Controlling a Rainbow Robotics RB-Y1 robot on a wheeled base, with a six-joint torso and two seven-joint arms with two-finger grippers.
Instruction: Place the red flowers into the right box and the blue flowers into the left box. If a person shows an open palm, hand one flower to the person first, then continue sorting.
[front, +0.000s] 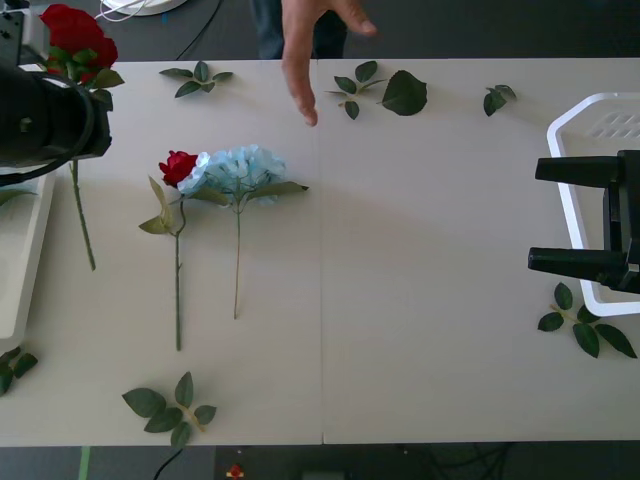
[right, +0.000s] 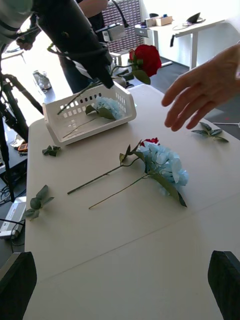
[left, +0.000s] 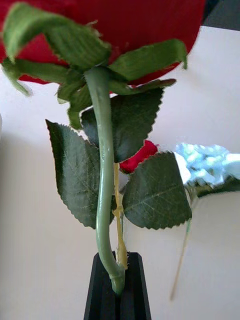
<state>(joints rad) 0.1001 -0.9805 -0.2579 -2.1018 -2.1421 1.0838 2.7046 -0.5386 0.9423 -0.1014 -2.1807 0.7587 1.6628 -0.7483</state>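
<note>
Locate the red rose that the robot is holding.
In the front view the held rose is at the table's far left corner, its stem pinched in the left gripper, above the left box and left of the person's hand.

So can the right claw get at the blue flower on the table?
Probably yes. The right claw is open and holds nothing, with bare table between it and the blue flower. A red rose touches the bloom's far side.
</note>
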